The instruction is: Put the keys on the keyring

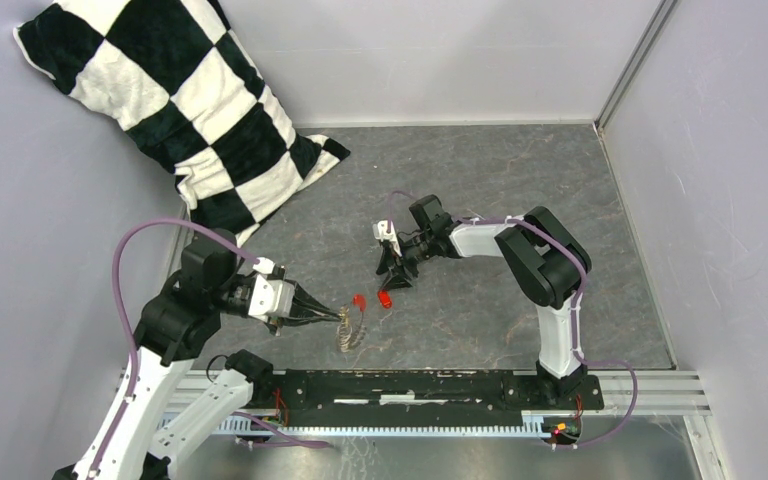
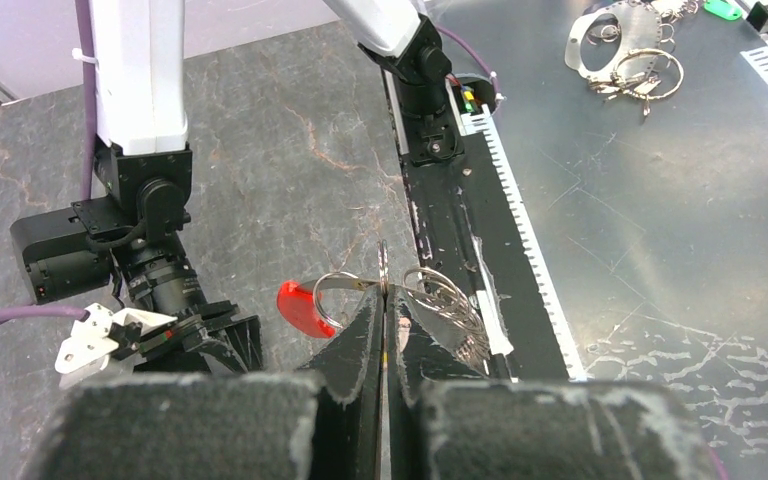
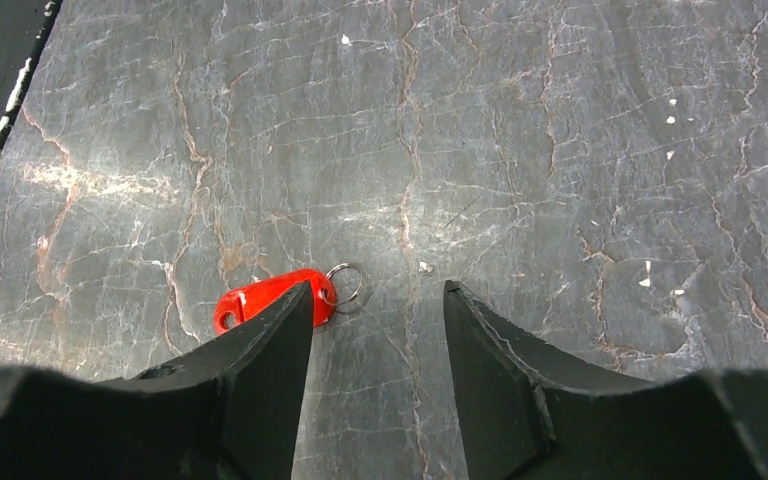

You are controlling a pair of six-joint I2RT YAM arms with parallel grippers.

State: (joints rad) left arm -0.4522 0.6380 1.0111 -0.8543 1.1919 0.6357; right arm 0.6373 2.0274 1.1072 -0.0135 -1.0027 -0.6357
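Note:
My left gripper (image 1: 338, 318) (image 2: 384, 297) is shut on the keyring (image 1: 350, 330), a grey coil of metal rings (image 2: 448, 298) held high above the table. A red tag (image 2: 300, 306) hangs on it at the left side of the jaws. A red key with a white mark (image 3: 260, 296) lies on the table with a small ring (image 3: 346, 283) on its end. It also shows in the top view (image 1: 385, 297). My right gripper (image 1: 392, 283) (image 3: 378, 292) is open right above it, its left finger overlapping the key. The yellow key is out of view.
A black-and-white chequered cushion (image 1: 185, 110) leans in the back left corner. A black rail (image 1: 420, 385) runs along the near edge. A pile of spare rings (image 2: 625, 55) and a green tag (image 2: 725, 9) lie on the metal sheet beyond it.

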